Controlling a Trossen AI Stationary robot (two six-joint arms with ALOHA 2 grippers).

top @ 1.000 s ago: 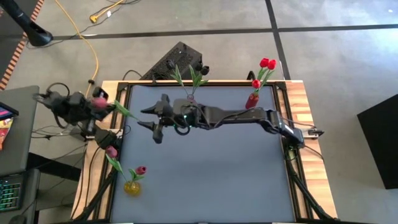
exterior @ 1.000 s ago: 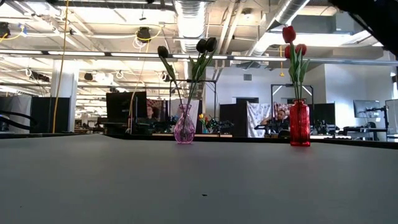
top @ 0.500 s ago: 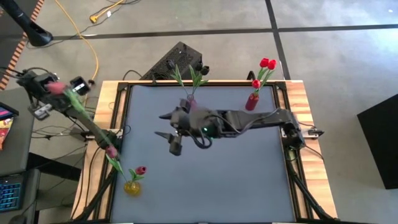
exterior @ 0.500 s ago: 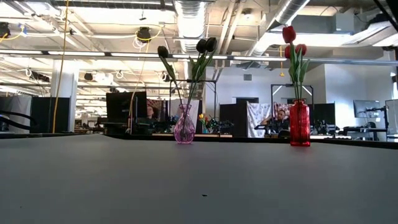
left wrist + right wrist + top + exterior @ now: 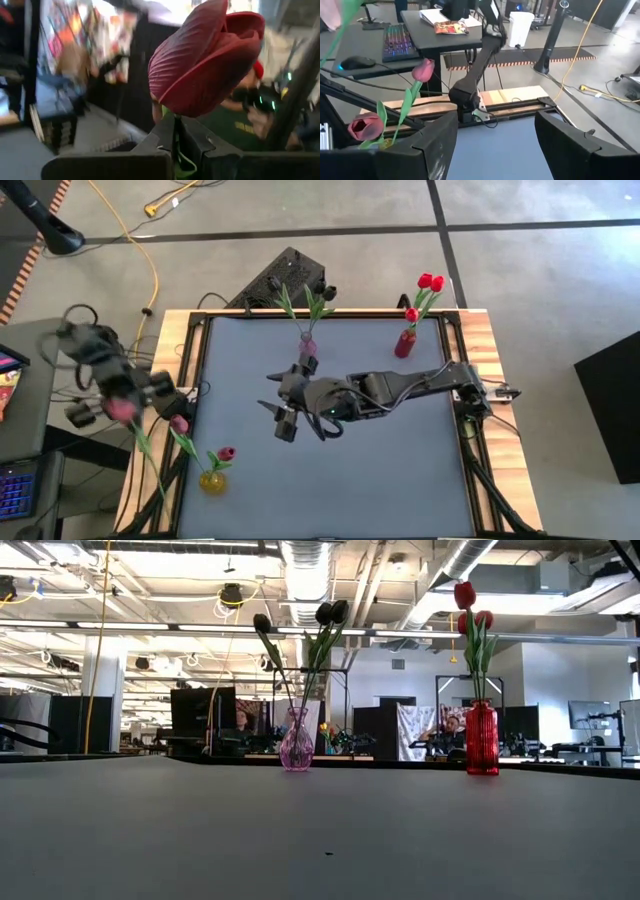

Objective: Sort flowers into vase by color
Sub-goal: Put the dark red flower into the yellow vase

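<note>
My left gripper [image 5: 118, 400] hangs beyond the table's left edge, shut on a crimson-pink tulip [image 5: 205, 60]; its green stem [image 5: 148, 460] trails toward the near side. My right gripper [image 5: 284, 416] hovers open over the middle of the table, with nothing between its fingers [image 5: 495, 145]. A yellow vase [image 5: 212, 481] at the near left holds two pink tulips [image 5: 422, 70]. At the far edge, a pink glass vase [image 5: 296, 745] holds dark tulips and a red vase [image 5: 481, 740] holds red tulips. My left gripper pinches the tulip's green stem [image 5: 176, 142] between its two fingers, just under the bud. The bud stands out past the fingertips. The flower is lifted clear of everything, and its stem hangs free behind the hold.
The grey table top [image 5: 380, 470] lies between wooden side rails. A black box [image 5: 285, 275] and a yellow cable [image 5: 150, 270] lie on the floor beyond the far edge. A desk with a keyboard [image 5: 397, 42] stands left of the table.
My left gripper has swung with the pink tulip out away from the table's left edge, then back toward the near side, turning as it went; the stem now trails toward the near edge. My right gripper has moved toward the near edge and a little to the right.
</note>
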